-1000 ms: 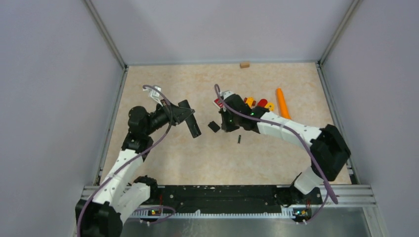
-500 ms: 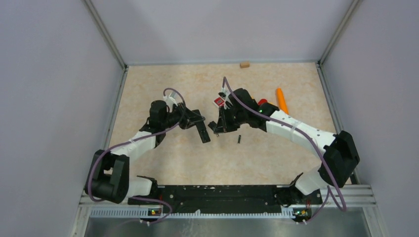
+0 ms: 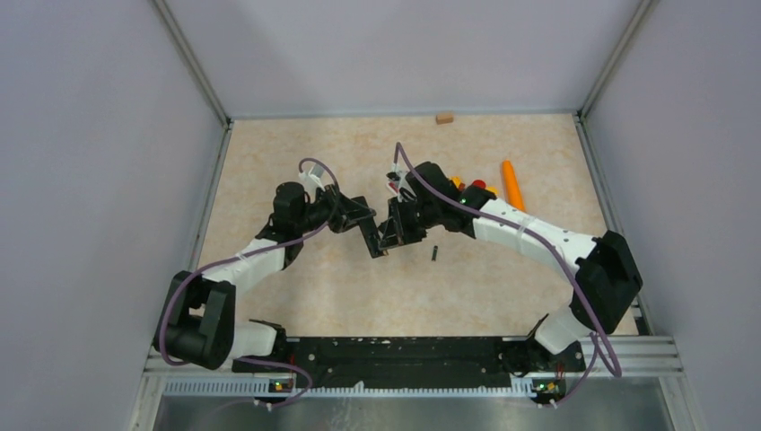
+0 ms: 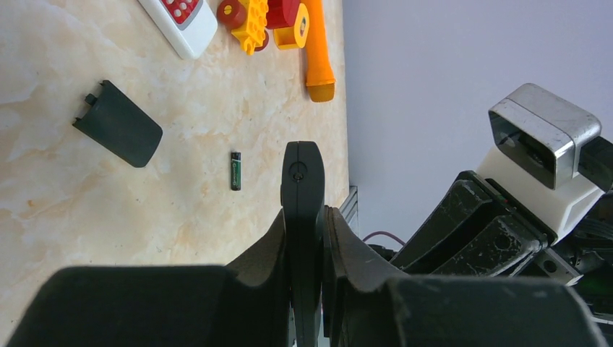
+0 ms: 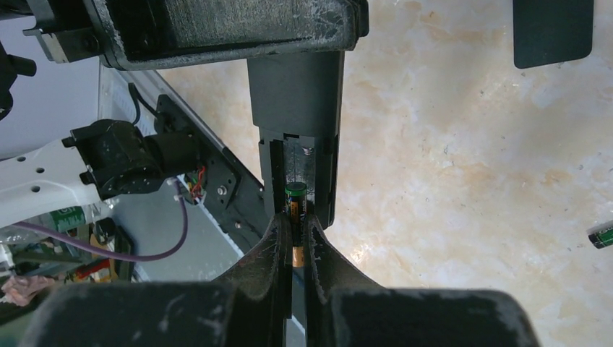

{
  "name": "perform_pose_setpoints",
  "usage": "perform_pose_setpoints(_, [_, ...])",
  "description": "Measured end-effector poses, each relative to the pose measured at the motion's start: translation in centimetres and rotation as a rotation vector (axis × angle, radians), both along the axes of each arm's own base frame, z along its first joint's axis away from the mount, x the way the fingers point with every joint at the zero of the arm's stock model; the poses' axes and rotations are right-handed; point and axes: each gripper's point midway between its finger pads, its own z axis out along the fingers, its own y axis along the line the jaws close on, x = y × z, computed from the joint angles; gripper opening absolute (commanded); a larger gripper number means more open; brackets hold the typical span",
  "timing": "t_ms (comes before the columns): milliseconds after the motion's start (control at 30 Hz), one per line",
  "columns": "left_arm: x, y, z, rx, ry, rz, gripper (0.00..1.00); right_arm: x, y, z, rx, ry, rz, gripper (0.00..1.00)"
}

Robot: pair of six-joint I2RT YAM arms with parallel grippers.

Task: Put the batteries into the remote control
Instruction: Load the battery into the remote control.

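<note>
My left gripper (image 3: 359,222) is shut on the slim black remote (image 3: 370,237), gripping it edge-on in the left wrist view (image 4: 302,188). My right gripper (image 3: 395,232) is shut on one battery (image 5: 295,206), a dark cylinder with a green band and an orange end. Its tip is at the mouth of the remote's open battery compartment (image 5: 301,163). The second battery (image 3: 434,254) lies on the table to the right; it also shows in the left wrist view (image 4: 236,170). The black battery cover (image 4: 118,132) lies flat on the table, apart from the remote.
A white remote with red buttons (image 4: 181,18), a yellow and red toy (image 3: 471,187) and an orange carrot-shaped cone (image 3: 512,182) lie behind the right arm. A small wooden block (image 3: 443,117) sits at the far wall. Grey walls enclose the table on three sides.
The left arm swung the remote toward the table's middle. The right gripper moved left with its battery and now meets the remote's open compartment.
</note>
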Motion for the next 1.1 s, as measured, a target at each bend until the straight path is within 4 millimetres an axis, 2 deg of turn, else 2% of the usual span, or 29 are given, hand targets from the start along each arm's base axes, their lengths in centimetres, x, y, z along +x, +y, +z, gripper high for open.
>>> perform_pose_setpoints(467, [0.2,0.1,-0.1,0.001,0.006,0.017,0.0,-0.1,0.2,-0.5,-0.014,0.003,-0.003,0.2])
perform_pose_setpoints(667, [0.1,0.1,-0.3,0.006,0.02,0.017,0.0,0.1,0.2,-0.5,-0.016,-0.004,-0.013,0.2])
perform_pose_setpoints(833, [0.0,0.1,-0.6,0.01,0.034,0.017,0.0,0.4,0.5,-0.7,-0.012,-0.006,-0.015,0.11])
perform_pose_setpoints(967, [0.0,0.2,-0.8,0.015,0.044,0.02,0.0,0.5,0.6,-1.1,-0.015,0.0,-0.018,0.12])
perform_pose_setpoints(1100, [-0.1,0.2,-1.1,0.021,0.06,0.021,0.0,0.7,0.8,-1.2,-0.016,-0.003,-0.019,0.18])
